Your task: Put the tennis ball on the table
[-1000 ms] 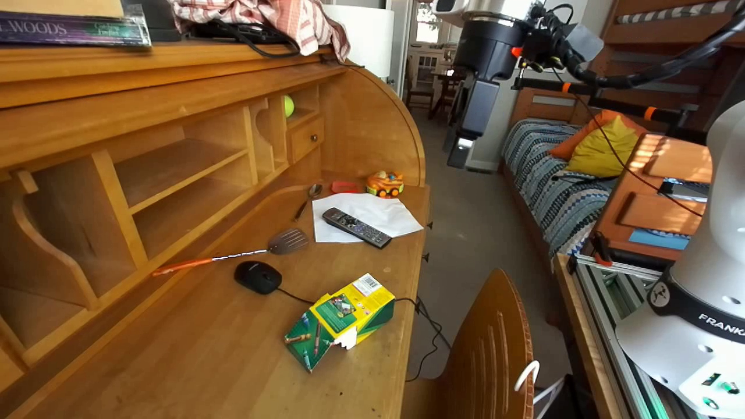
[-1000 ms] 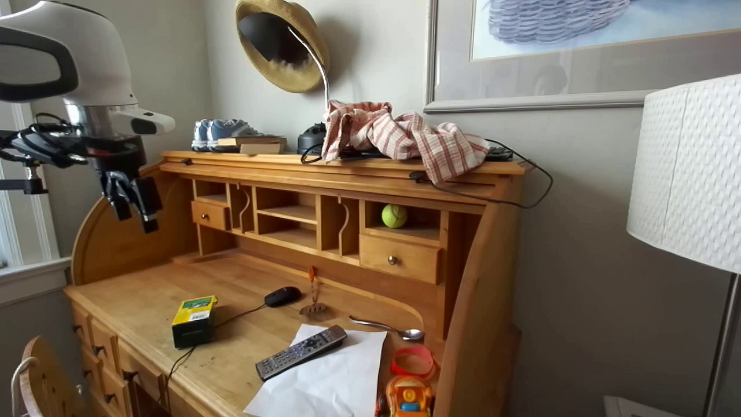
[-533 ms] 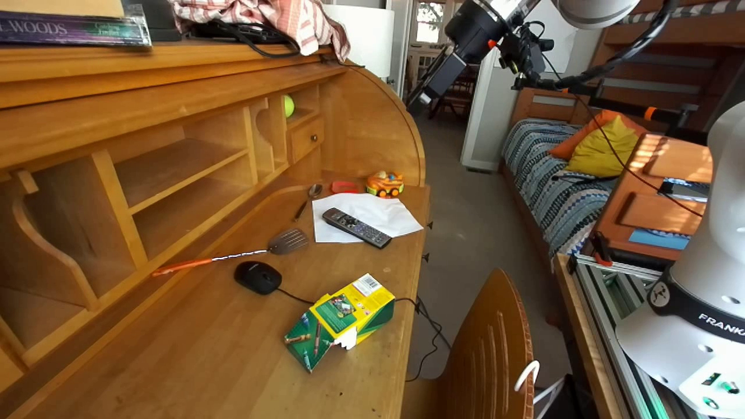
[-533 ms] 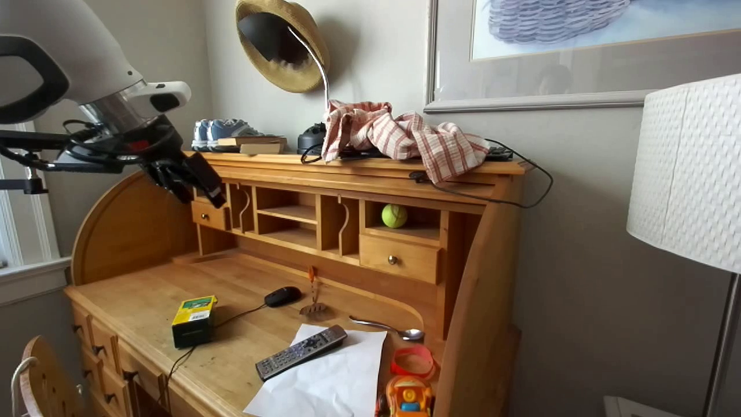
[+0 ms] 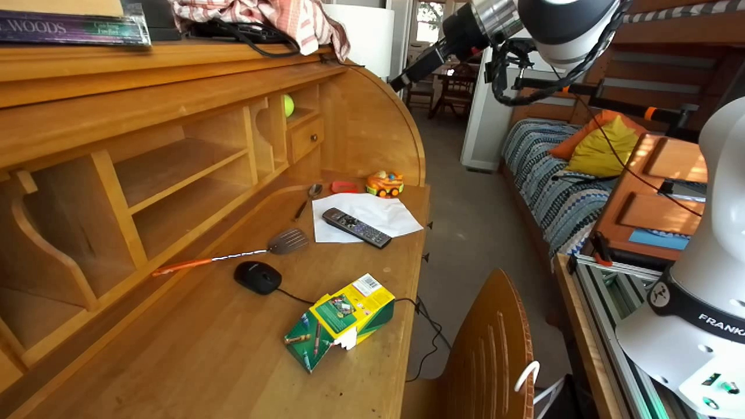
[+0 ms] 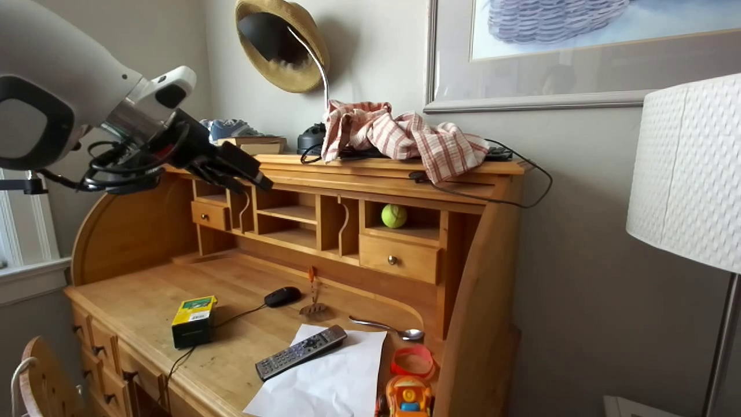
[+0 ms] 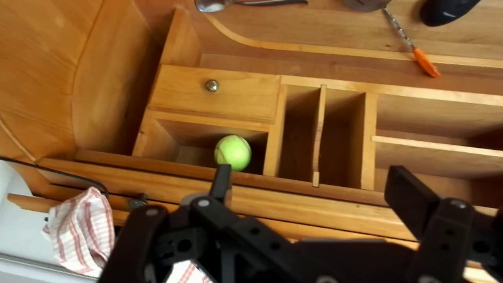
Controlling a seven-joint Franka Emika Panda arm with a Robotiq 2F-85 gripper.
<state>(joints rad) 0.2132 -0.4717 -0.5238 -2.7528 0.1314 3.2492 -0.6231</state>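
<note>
The yellow-green tennis ball sits in an upper cubbyhole above a small drawer, in both exterior views [image 5: 288,105] [image 6: 394,215] and in the wrist view [image 7: 232,152]. The light-brown roll-top desk, the table, has a flat writing surface below the cubbyholes, in both exterior views [image 5: 192,355] [image 6: 145,278]. My gripper [image 6: 253,185] is open and empty, in the air in front of the cubbyholes and apart from the ball. Its fingers are spread wide in the wrist view [image 7: 310,173]; one fingertip overlaps the ball's lower edge in the picture. It also shows in an exterior view [image 5: 397,84].
On the writing surface lie a mouse [image 5: 258,277], a spatula [image 5: 288,241], a green-and-yellow box [image 5: 343,317], a remote [image 5: 356,227] on paper, a spoon [image 6: 411,334] and an orange toy [image 6: 408,396]. Curved side panels and cubbyhole dividers frame the ball. A checked cloth [image 6: 399,136] hangs from the top.
My arm has swung in toward the desk and tilted, so the gripper points more forward at the cubbyholes. The ball and the other objects have not moved.
</note>
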